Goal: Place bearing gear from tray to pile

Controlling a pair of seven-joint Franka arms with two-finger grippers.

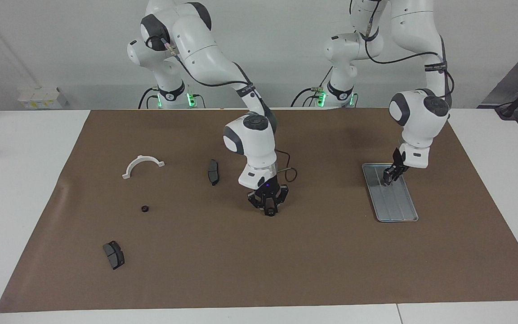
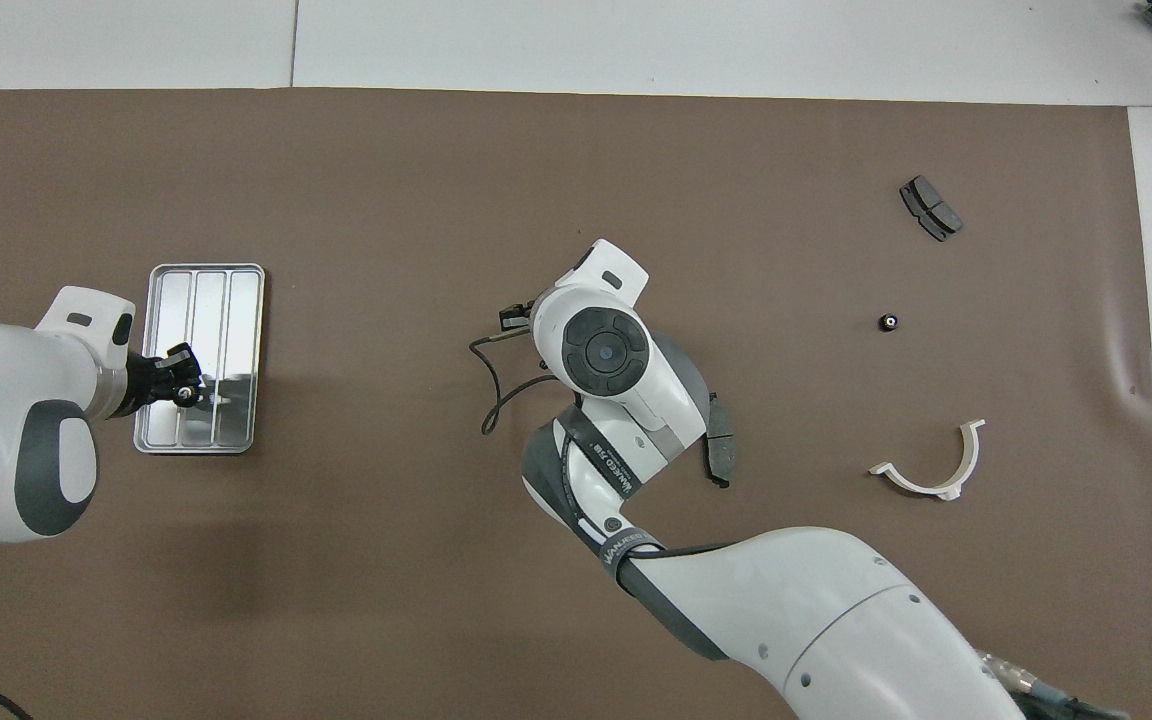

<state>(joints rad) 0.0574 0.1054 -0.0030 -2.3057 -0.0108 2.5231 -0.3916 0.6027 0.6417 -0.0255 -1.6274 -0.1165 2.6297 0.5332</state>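
A dark brake pad [image 1: 113, 254] lies far from the robots, with a small black gear [image 1: 145, 209] and a white half-ring [image 1: 142, 166] nearer them. Mid-mat, the right gripper [image 1: 269, 210] grips another small gear [image 1: 269, 211] low over the brown mat [image 1: 259, 261]. The left gripper [image 1: 390, 176] waits over the tray [image 1: 396, 204]; I cannot tell its grip.

Tray [image 2: 198, 300] shiny ridged metal; mat [image 1: 259, 261] matt brown paper.
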